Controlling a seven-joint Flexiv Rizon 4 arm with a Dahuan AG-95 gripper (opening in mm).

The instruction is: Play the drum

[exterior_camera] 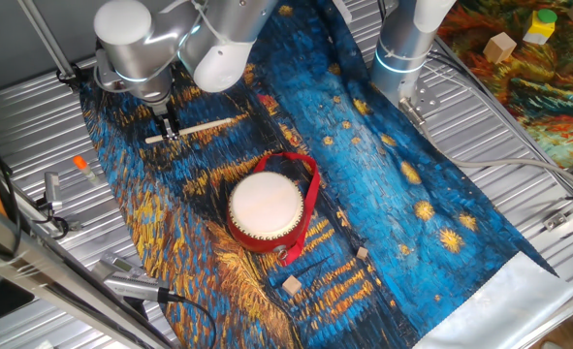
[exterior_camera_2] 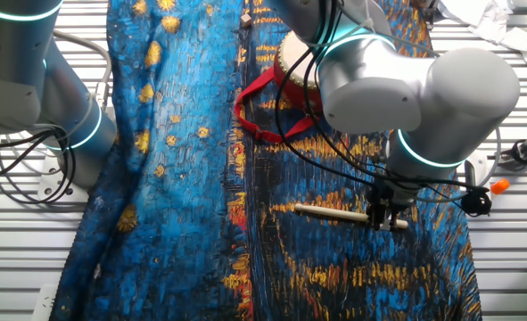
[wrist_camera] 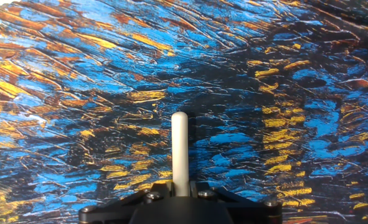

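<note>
Beside the drum (exterior_camera: 266, 207), fingers (exterior_camera: 171, 130) straddle the stick (exterior_camera: 191, 129).

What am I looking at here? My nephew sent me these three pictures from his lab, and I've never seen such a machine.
It is a silver robot arm over a table covered with a blue and gold painted cloth. Two pictures come from fixed cameras on different sides; the third looks out from the arm's hand. Its gripper, a two-fingered clamp, is down at a pale wooden stick, which runs between the fingers in the hand view; a firm grip isn't clear. Apart from it lies a small drum, white skin, red body and strap.
</note>
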